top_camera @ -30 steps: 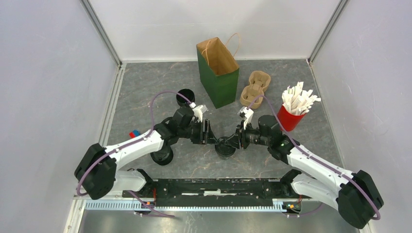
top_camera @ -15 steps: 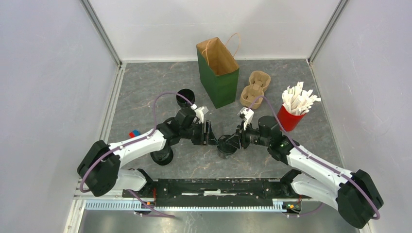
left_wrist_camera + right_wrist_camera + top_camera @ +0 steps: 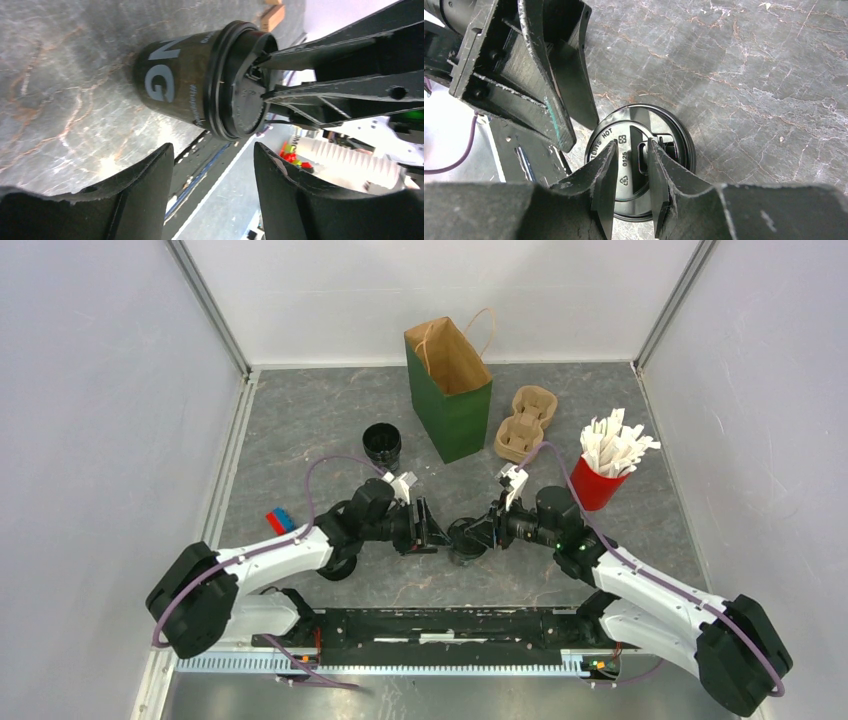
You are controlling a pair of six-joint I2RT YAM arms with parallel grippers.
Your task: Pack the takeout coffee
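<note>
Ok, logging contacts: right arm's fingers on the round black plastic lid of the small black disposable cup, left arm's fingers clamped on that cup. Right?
Not clamped: the left arm's fingers stand open, short of the small black disposable cup, as the left wrist view shows. The rest holds.

Both arms reach low and inward, facing each other; left gripper [image 3: 425,527] [image 3: 212,150] spread wide, right gripper [image 3: 478,533] [image 3: 630,145] fingers narrowly apart.

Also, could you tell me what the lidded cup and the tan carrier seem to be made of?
Lid: glossy black plastic, likely; moulded lettering, sheen. Cup body: probably paper, matte dark, printed letters. Carrier: moulded pulp, seemingly; tan, dull, rounded wells.
</note>
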